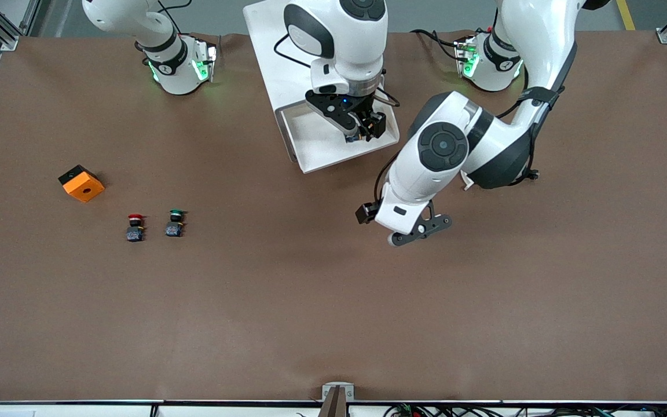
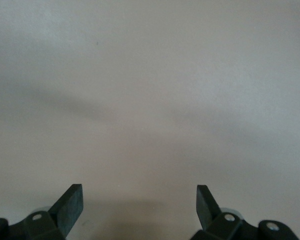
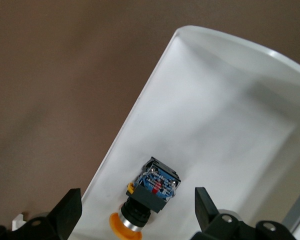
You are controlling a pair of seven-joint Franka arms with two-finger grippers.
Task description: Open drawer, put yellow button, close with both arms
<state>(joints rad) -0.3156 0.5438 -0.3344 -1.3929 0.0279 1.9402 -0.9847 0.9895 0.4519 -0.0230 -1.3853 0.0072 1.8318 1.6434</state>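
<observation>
The top drawer point(image 1: 315, 147) of the white cabinet point(image 1: 272, 52) stands pulled out toward the front camera. My right gripper point(image 1: 366, 128) hangs open just above the drawer's tray point(image 3: 215, 100). The yellow button point(image 3: 151, 194) lies on its side on the tray floor, close to one side wall. It rests between my right gripper's point(image 3: 137, 198) spread fingers, untouched by either. In the front view that hand hides the button. My left gripper point(image 1: 420, 230) is open and holds nothing, high over bare table nearer the front camera than the drawer. The left wrist view shows only brown cloth between the left gripper's point(image 2: 140, 194) fingers.
A red-capped button point(image 1: 135, 227) and a green-capped button point(image 1: 175, 223) stand side by side toward the right arm's end of the table. An orange block point(image 1: 81, 183) with a black face lies a little farther from the front camera than they do.
</observation>
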